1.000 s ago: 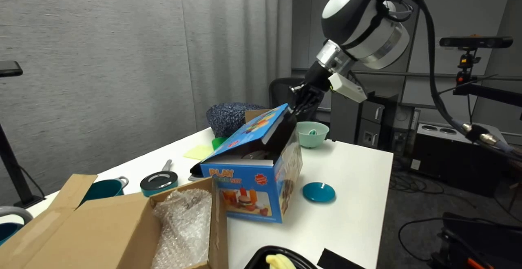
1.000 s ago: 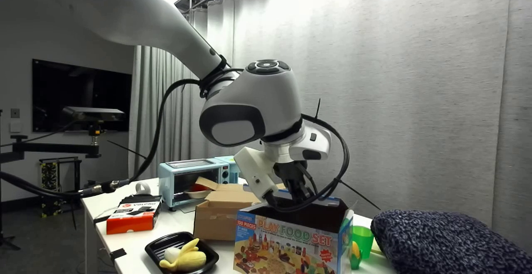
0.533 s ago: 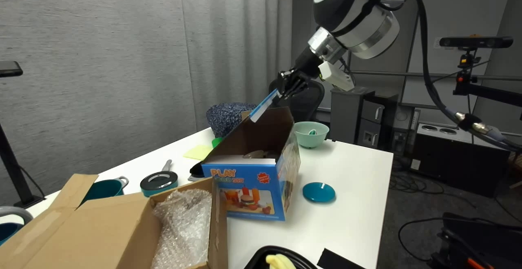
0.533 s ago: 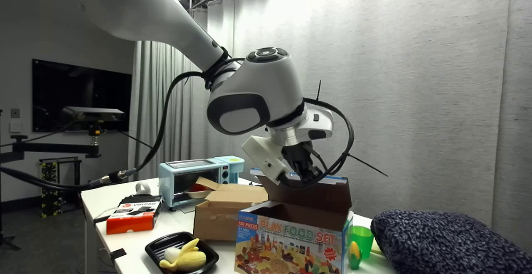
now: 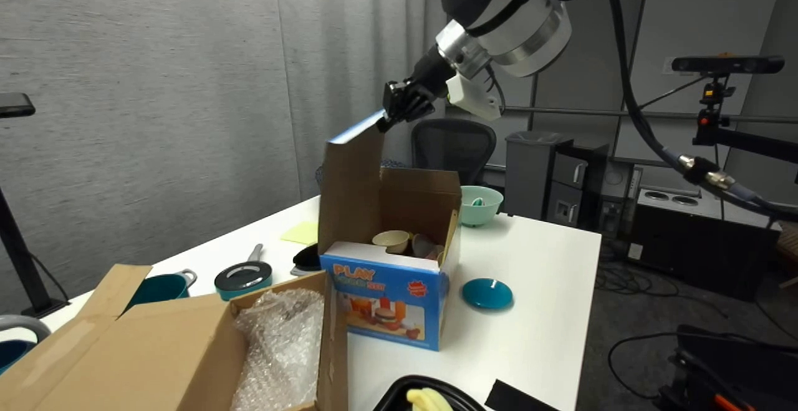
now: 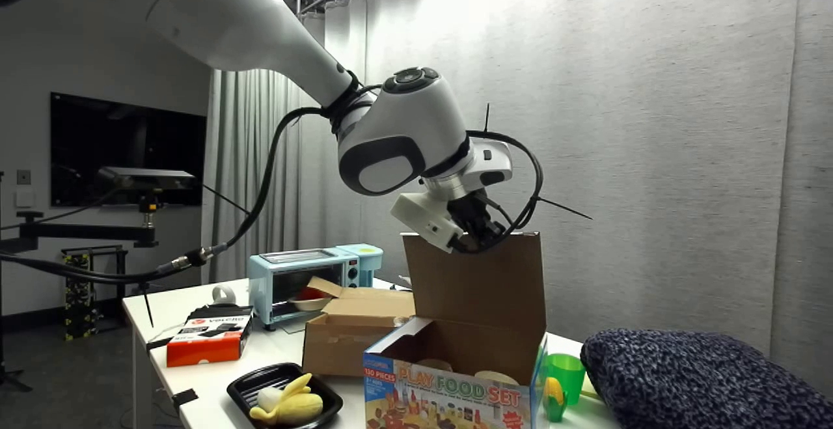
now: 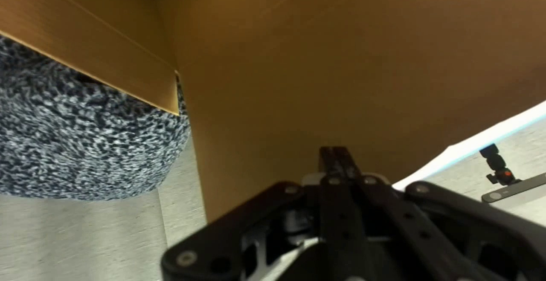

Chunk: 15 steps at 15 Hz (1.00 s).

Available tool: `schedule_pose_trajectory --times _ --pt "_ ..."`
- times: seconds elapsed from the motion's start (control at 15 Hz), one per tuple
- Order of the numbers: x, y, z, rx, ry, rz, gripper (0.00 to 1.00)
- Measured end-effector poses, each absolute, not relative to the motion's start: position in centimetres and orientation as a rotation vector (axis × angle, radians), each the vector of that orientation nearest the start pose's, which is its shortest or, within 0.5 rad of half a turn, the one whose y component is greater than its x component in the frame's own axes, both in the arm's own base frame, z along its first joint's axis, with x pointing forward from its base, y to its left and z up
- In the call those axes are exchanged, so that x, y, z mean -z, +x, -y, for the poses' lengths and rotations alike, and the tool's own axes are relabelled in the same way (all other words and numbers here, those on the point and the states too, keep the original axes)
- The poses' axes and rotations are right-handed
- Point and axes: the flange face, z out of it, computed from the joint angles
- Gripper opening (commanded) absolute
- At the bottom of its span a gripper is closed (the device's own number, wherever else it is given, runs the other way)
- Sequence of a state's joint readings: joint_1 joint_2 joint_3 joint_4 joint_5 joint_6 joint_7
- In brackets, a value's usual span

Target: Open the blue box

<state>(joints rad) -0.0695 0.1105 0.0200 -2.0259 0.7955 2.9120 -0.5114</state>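
Note:
The blue box (image 5: 380, 317) stands on the white table, and its printed side also shows in an exterior view (image 6: 449, 390). Its large flap (image 5: 349, 193) stands nearly upright, brown inside facing the arm; it fills much of the wrist view (image 7: 341, 80). Pale cups (image 5: 391, 241) show inside the box. My gripper (image 5: 383, 123) is at the flap's top edge, on its inner side. In the wrist view the fingertips (image 7: 335, 151) are together, with nothing visible between them, against or just before the brown cardboard. Exact contact is hard to tell.
A brown carton with bubble wrap (image 5: 280, 342) stands close beside the box. A black tray with a toy banana (image 6: 286, 409), a teal plate (image 5: 487, 294), a green bowl (image 5: 477, 205), a toaster oven (image 6: 306, 286) and a dark cushion (image 6: 703, 377) are around it.
The flap has swung up from slanting low over the box to nearly upright, uncovering the inside. My gripper has risen with it toward the flap's hinge side. The box has shifted slightly.

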Motion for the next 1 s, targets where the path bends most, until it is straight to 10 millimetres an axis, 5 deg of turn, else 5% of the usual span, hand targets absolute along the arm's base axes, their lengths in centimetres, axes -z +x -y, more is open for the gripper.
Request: schedule_pose_trajectory --times 0.4,1.0 --pt "-45.7 64.5 5.0 1.151 -2.638 -0.256 0.0" --pt "-39.6 68.5 4.5 1.072 -2.751 -0.147 0.0"
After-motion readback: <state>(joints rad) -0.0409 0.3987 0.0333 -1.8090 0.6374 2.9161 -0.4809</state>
